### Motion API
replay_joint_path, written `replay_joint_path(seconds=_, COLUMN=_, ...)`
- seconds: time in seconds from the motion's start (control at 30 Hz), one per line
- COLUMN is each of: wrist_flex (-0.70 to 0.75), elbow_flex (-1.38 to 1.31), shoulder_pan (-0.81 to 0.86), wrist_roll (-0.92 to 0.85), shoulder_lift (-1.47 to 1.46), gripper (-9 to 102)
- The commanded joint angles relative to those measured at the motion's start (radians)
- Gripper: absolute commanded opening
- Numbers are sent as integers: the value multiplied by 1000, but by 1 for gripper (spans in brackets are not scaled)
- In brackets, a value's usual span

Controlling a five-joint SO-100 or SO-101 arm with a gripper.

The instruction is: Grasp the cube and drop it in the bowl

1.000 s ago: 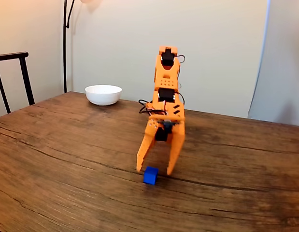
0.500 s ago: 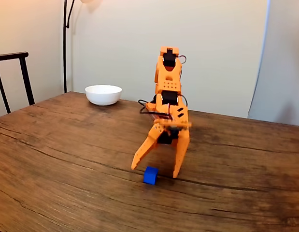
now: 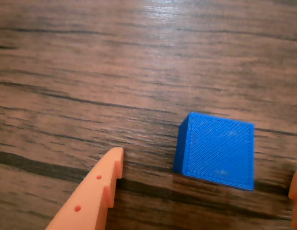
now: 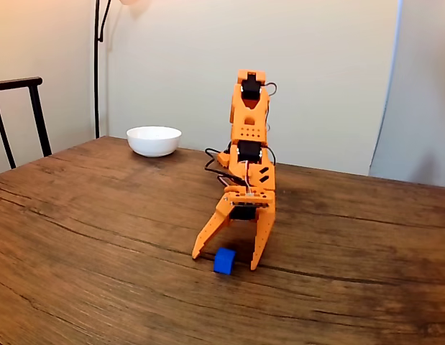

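The gripper (image 4: 224, 261) hangs spread wide with its tips low over the wooden table (image 4: 100, 237), straddling the cube (image 4: 223, 260) without touching it. The cube lies on the table between the fingers (image 3: 98, 191), nearer the right one in the wrist view. The bowl (image 4: 154, 140) stands well apart near the table's far edge.

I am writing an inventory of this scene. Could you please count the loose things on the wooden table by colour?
Blue: 1, the small bright-blue plastic cube, lying between the open orange gripper fingers.
White: 1, the plain round white bowl, far back near the table edge.
Total: 2
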Motion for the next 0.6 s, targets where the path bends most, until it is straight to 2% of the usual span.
replay_joint_path(seconds=0.0, wrist_flex=-11, elbow_flex=3, shoulder_pan=8, wrist_roll=-6, shoulder_lift=9, gripper=46)
replay_joint_path(seconds=0.2, wrist_flex=-14, elbow_flex=-15, shoulder_pan=8, wrist_roll=-25, shoulder_lift=-18, gripper=46)
replay_joint_path(seconds=0.43, wrist_flex=-124, elbow_flex=-29, shoulder_pan=6, wrist_roll=-26, shoulder_lift=-78, gripper=46)
replay_joint_path(seconds=0.57, wrist_flex=-118, elbow_flex=-21, shoulder_pan=5, wrist_roll=-31, shoulder_lift=-78, gripper=36)
